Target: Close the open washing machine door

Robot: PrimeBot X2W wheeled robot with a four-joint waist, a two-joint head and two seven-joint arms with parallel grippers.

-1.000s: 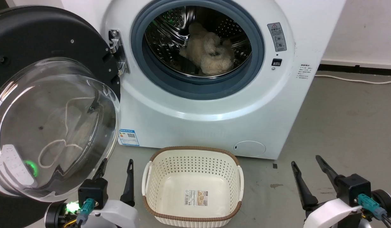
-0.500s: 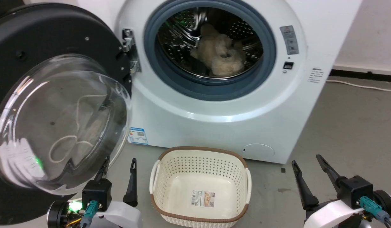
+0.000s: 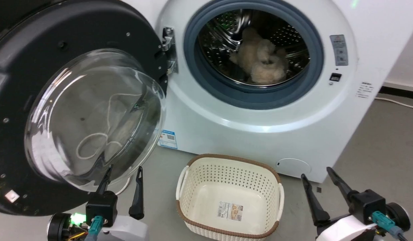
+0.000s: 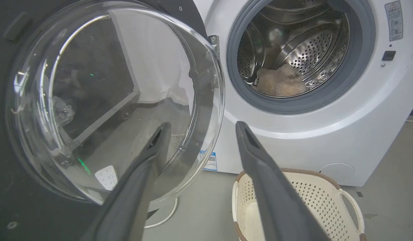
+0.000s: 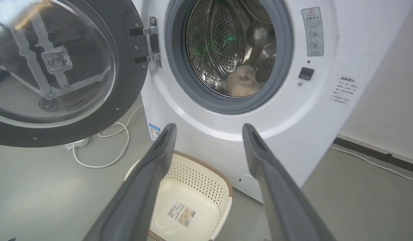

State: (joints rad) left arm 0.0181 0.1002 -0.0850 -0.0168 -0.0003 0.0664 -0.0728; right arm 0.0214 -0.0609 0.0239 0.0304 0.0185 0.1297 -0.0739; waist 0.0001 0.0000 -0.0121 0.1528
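The washing machine door (image 3: 76,100) stands swung wide open to the left of the white machine (image 3: 260,110), black-rimmed with a bulging clear glass bowl (image 4: 109,100); it hangs on a metal hinge (image 3: 168,50). In the right wrist view the washing machine door (image 5: 59,67) fills the upper left. My left gripper (image 3: 124,170) is open just below the glass bowl, apart from it. My right gripper (image 3: 316,172) is open at the lower right, near the machine's bottom corner. Both hold nothing.
A cream perforated basket (image 3: 193,174) with a brown rim sits on the floor between my grippers, before the machine. A beige plush toy (image 3: 260,60) lies in the steel drum. A white cable (image 5: 109,140) runs on the grey floor under the door.
The whole head view has shifted right, so the camera turned left toward the door. Both grippers have moved a little sideways and stay open. The door has not swung.
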